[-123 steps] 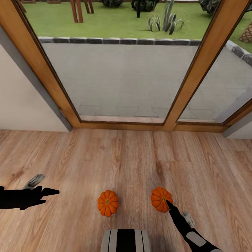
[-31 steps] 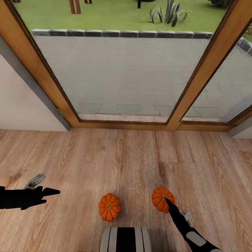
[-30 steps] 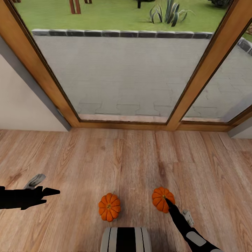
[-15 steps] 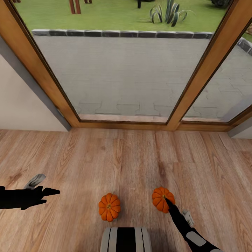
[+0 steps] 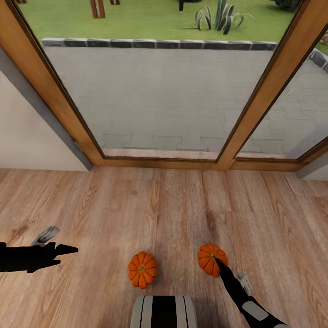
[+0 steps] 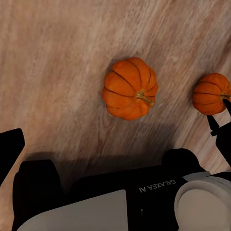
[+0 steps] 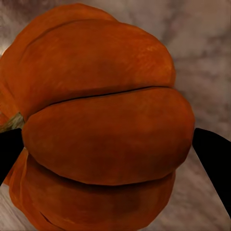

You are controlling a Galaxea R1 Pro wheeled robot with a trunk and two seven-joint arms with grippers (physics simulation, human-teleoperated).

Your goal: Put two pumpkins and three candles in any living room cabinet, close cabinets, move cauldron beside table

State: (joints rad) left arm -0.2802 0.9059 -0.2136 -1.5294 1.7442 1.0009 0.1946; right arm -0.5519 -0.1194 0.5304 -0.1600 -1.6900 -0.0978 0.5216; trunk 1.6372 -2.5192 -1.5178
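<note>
Two pumpkins sit on the wooden floor (image 5: pixel 182 205) in front of me, near my base, with the big wood-framed glass door (image 5: pixel 159 91) well beyond them. The left pumpkin (image 5: pixel 142 269) rests alone, stem up, just ahead of my trunk. The right pumpkin (image 5: pixel 212 259) lies near it, apart from it, and my right gripper (image 5: pixel 217 262) is down at it. Through my right wrist camera that pumpkin (image 7: pixel 101 125) bulks large between my two dark fingers (image 7: pixel 214 159), one on each side of its ribbed body; my jaws stand spread around it, and I cannot tell whether the pads touch its skin. My left gripper (image 5: pixel 61 249) hangs out to the left, well away from both pumpkins, above bare floor; I cannot tell how its jaws stand. From my left wrist camera I see both pumpkins on the boards, the nearer one (image 6: pixel 130 89) and the farther one (image 6: pixel 211 94).
</note>
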